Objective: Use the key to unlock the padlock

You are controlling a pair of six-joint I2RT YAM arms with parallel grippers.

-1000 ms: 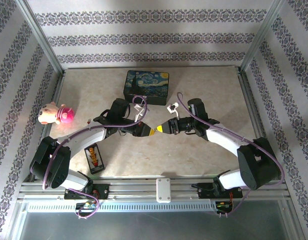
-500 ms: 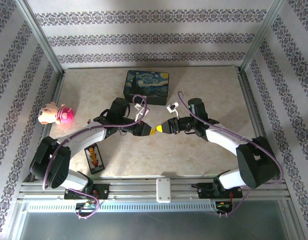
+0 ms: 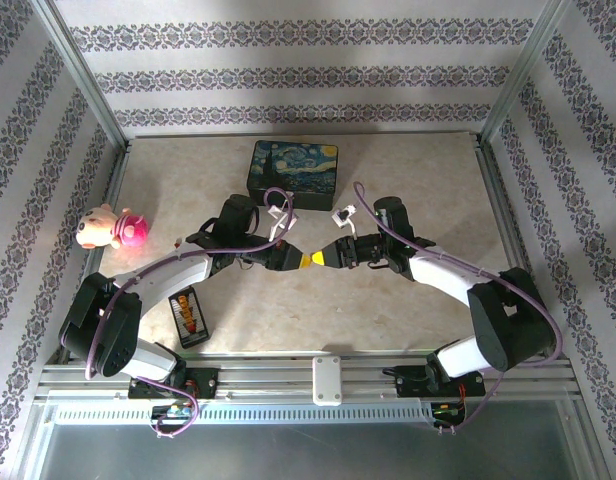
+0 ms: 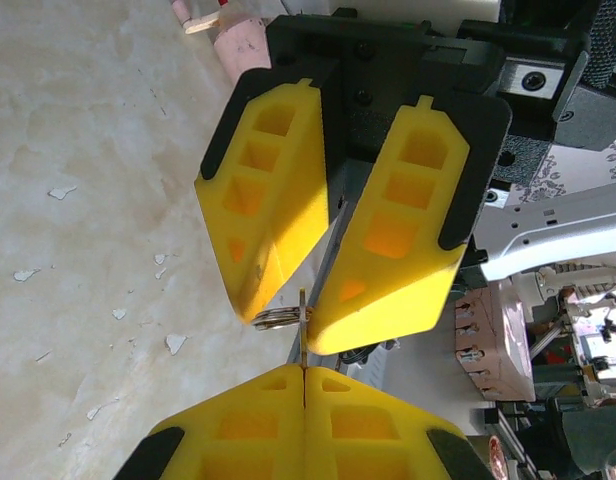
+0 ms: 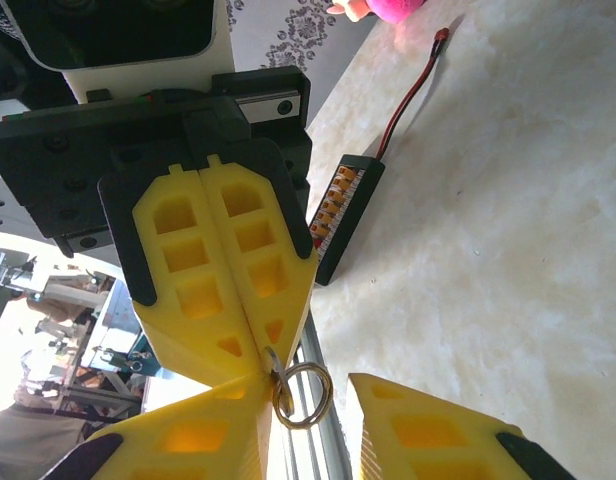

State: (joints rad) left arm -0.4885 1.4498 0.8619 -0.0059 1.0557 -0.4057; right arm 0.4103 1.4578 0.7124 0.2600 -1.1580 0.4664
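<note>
Top external view, left to right: a plush toy (image 3: 110, 228) is noted at the left edge of the table (image 3: 408, 310) and a painted box (image 3: 293, 172) at the back. The left gripper (image 3: 301, 262) and right gripper (image 3: 322, 258) are seen tip to tip above mid-table.

Left wrist view: the left gripper's jaws are closed on the thin blade of the key (image 4: 302, 350). The key ring (image 4: 276, 318) lies against one finger of the right gripper.

Right wrist view: the right gripper's jaws stand apart, straddling the ring. No clamp on it is seen, though the angle is poor.

Where the padlock lies cannot be told; possibly it is at the box front, behind the left arm's cable.

Progress, as judged: the key is off the table and held, apparently at a hand-over or re-seating between grippers. Left to do: the padlock is to be steadied, the key inserted and turned, and the shackle released.
</note>
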